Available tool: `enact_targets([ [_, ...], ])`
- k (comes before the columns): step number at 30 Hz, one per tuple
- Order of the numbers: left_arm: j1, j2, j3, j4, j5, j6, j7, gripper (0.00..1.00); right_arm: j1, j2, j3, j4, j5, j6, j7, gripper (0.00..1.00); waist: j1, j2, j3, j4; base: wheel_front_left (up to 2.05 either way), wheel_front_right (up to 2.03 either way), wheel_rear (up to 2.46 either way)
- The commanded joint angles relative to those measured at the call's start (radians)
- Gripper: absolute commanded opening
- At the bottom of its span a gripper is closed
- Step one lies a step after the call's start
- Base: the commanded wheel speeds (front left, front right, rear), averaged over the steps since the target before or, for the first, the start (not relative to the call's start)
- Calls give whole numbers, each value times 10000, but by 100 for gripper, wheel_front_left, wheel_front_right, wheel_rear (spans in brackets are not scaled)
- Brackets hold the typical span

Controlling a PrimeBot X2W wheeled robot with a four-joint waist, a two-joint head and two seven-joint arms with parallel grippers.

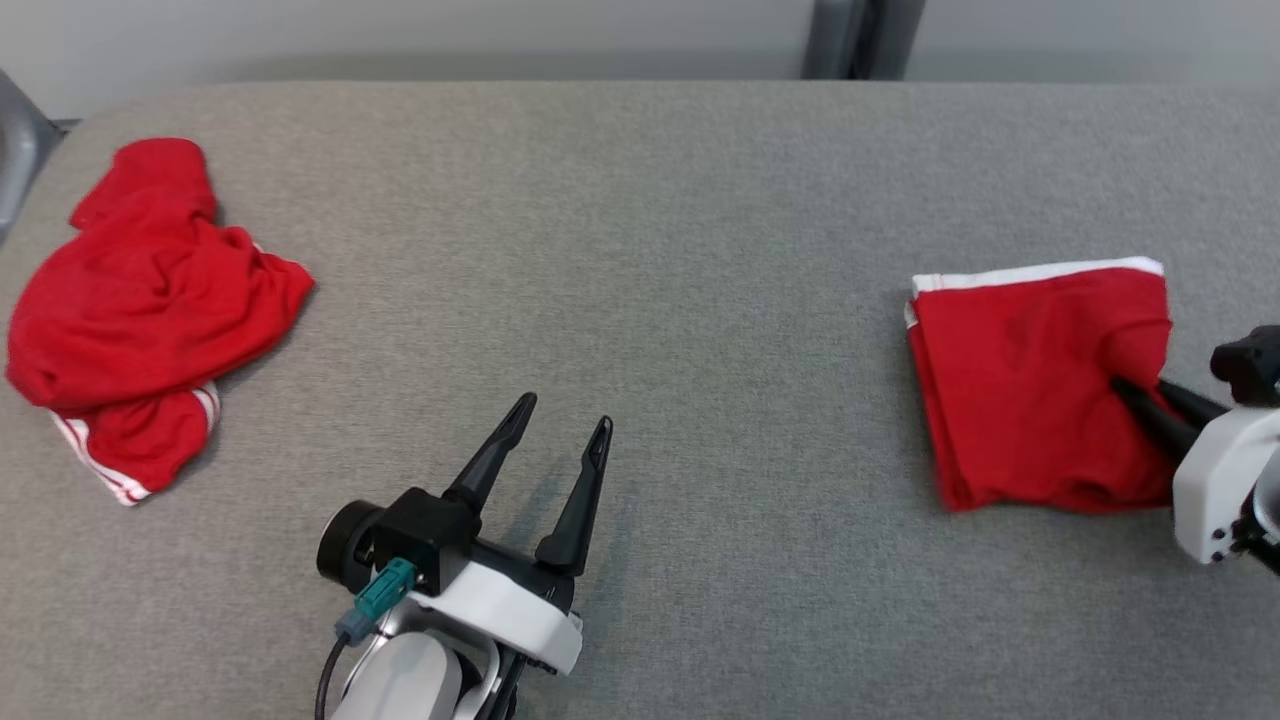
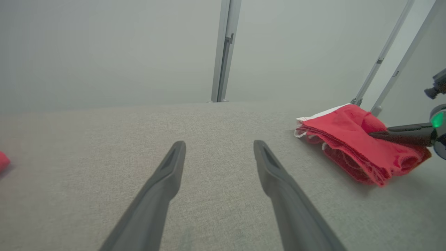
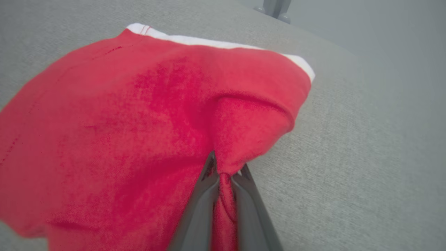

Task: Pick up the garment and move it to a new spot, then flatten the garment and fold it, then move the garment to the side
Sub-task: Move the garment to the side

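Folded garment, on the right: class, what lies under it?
The grey table carries the folded garment; its own stacked layers show at the edge. Anything beneath is covered. The right gripper pinches it.

Lab: grey fabric table (image 1: 700, 250), blank wall (image 1: 400, 35)

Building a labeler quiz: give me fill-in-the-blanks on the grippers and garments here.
The left gripper is ____ and holds nothing. The right gripper is shut on the folded garment, whose edge trim is ____. The crumpled garment lies on the table at the robot's ____.
Missing: open; white; left.
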Motion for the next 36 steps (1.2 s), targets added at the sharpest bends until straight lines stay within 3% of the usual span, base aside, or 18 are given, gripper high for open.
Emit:
enact_targets([
  [1,-241,48,32,-39,91,-71,-33,100,-256,-123,82,110,-154,-3,-113,0,0,0,677,-641,0,0,0],
  [7,-916,51,95,-127,673,-221,-31,100,-1582,-483,590,870,-842,-3,-349,0,0,0,1770,-1528,0,0,0],
  [13,-1526,52,5,-287,1208,-381,-31,100,-2781,-740,718,1886,-1721,-3,-550,0,0,0,2632,-1947,0,0,0],
  [26,-1750,62,5,-418,1430,-518,21,100,-4355,-491,602,5116,-3017,-4,-681,0,0,0,3687,-2059,0,0,0],
  [34,-1804,92,-93,-428,1183,-445,41,100,-4637,-507,138,5722,-3379,-4,-739,0,0,0,3858,-1855,0,0,0],
  [35,-1813,95,-114,-439,1156,-423,41,100,-4625,-506,8,5737,-3359,-4,-750,46,0,0,3859,-1821,0,0,0],
  [36,-1812,103,-132,-449,1126,-393,41,100,-4542,-486,-123,5750,-3300,-4,-757,100,0,0,3848,-1785,0,0,0],
])
